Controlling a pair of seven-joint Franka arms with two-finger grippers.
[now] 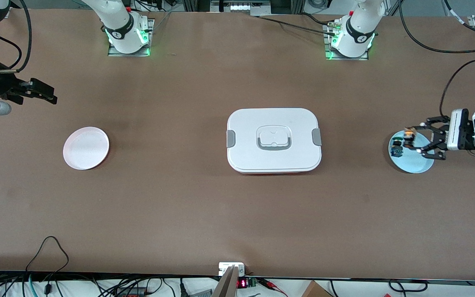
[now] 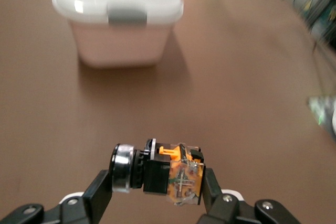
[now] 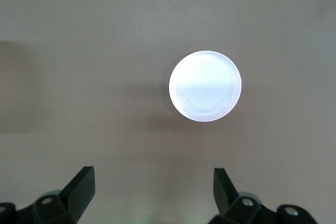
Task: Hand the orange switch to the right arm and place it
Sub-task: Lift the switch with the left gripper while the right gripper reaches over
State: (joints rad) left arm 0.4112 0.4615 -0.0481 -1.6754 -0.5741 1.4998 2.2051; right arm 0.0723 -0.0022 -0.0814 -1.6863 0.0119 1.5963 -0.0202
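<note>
- My left pincer point(image 1: 411, 142), the black open-linkage one, hung over the round pale-blue plate point(image 1: 417, 165) at the left arm's end of the brown desk point(image 1: 237, 206), its fingers point(image 2: 100, 195) clenched on the small orange switch point(image 2: 176, 174), a black body with a yellowish-orange base.
- In the left wrist view the orange switch lay crosswise between the two fingers, pressed from both ends, clear of the desk below.
- A small blue-and-black part with a green cap point(image 1: 396, 148) rested on the pale-blue plate, at the plate's edge toward the right arm's end of the desk.
- The white rectangular lidded box with grey side latches point(image 1: 274, 140) stood at mid-desk, well apart from both plates.
- My right pincer point(image 1: 39, 93), slim and black, waited in the air at the right arm's end of the desk, released, its fingers point(image 3: 81, 187) spread wide with nothing between them.
- The round white plate point(image 1: 85, 148) lay on the desk near the right pincer.
</note>
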